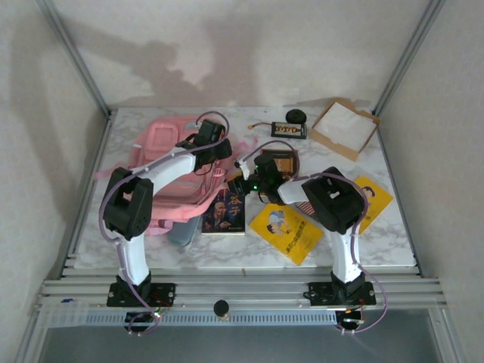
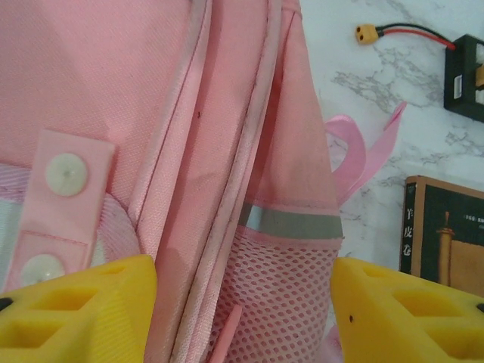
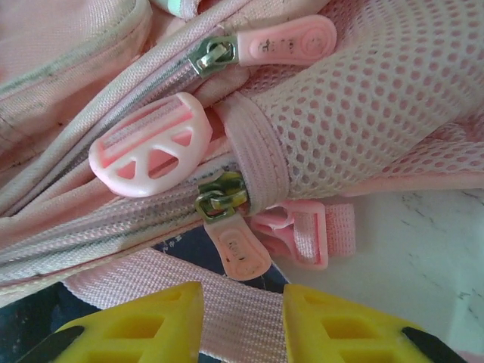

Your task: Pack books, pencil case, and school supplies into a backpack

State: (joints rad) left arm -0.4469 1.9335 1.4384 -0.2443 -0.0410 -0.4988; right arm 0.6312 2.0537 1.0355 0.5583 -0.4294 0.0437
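Step in hand looks like unzipping: backpack (image 1: 160, 142) lies table-left, zips look shut. Left gripper (image 2: 242, 276) wide open, straddling side seam, gripping nothing. Right gripper (image 3: 240, 295) jaws narrow, empty; zipper pull (image 3: 240, 255) just ahead. Next: pinch pull, draw along track. Unpacked books (image 1: 224, 212) alongside.
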